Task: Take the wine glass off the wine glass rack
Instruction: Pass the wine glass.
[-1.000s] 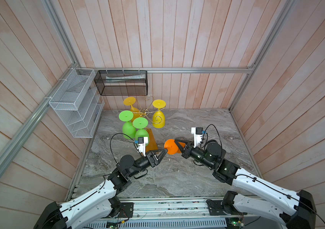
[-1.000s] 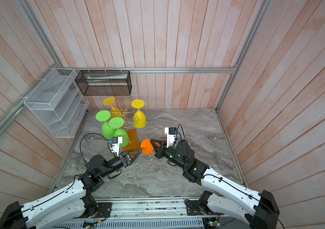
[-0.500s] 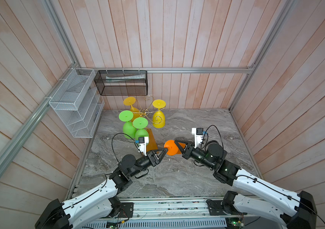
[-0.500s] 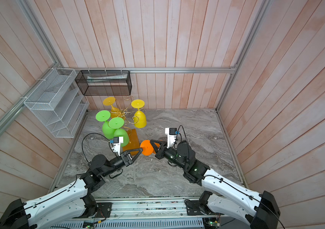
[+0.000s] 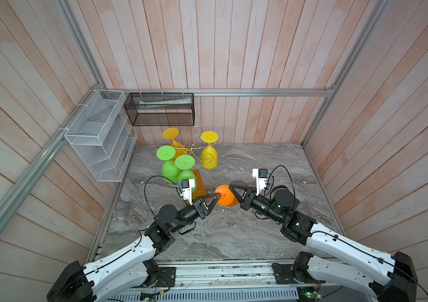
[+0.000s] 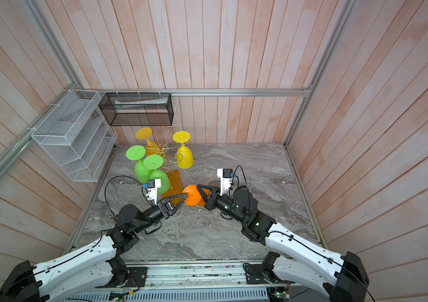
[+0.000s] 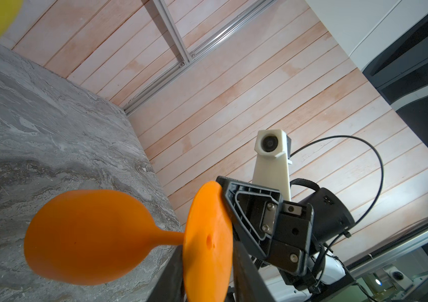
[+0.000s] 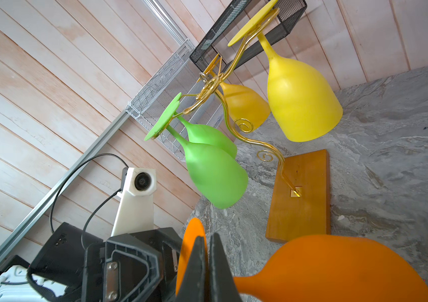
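An orange wine glass (image 5: 226,200) (image 7: 87,235) hangs upside down, a little tilted, above the marble, off the wine glass rack (image 5: 190,147) (image 8: 236,125), between my two grippers. My right gripper (image 5: 232,192) (image 8: 206,240) is shut on it at the foot end, with the bowl hanging down below. My left gripper (image 5: 217,196) (image 7: 207,248) has its fingers on either side of the round foot. The gold wire rack on its amber wooden base (image 8: 301,193) stands just behind, carrying two green glasses (image 5: 169,170) and two yellow ones (image 5: 209,158) upside down.
A white wire shelf (image 5: 98,141) hangs on the left wall and a black mesh basket (image 5: 160,109) on the back wall above the rack. Wooden walls close three sides of the marble table (image 5: 233,235).
My left gripper's fingers have drawn together around the orange glass's foot. The right arm has stayed nearly still, while the glass has tilted, its bowl swinging down under the foot.
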